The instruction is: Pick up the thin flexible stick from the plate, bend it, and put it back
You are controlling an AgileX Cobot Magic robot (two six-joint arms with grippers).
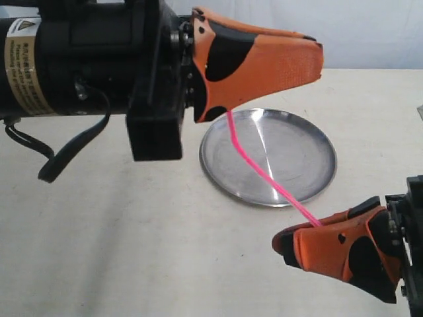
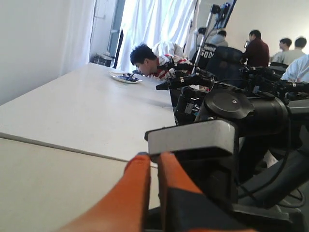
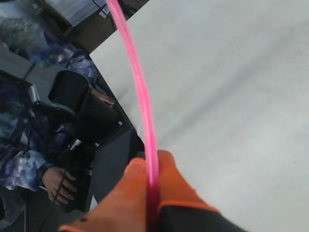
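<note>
The thin flexible stick (image 1: 271, 181) is up off the plate (image 1: 301, 142), stretching through the air between the 2 tools and bowing in a gentle curve. The right tool (image 1: 287, 246) is clenching the stick's lower end. In the right wrist view its 2 orange fingers (image 3: 178, 193) are pressing together with the pink rod pinched in the seam between them, and the rod is arcing away over the pale worktop (image 1: 132, 251). In the exterior view this tool is sitting at the lower right, just outside the plate's near rim, with its fingertips pointing left. From there the stick is climbing toward the upper left, crossing in front of the shiny steel plate. Its upper end is disappearing under the lower edge of the left tool (image 1: 316, 51), which is filling the top of that view with its fingertips pointing right. In the left wrist view the left tool's fingers are standing almost together, with only a thin dark slit between them. The stick is hidden from that camera, so I cannot tell whether this tool is gripping the rod or releasing it. The round plate is resting flat on the worktop, lying between the 2 tools in the exterior view.
</note>
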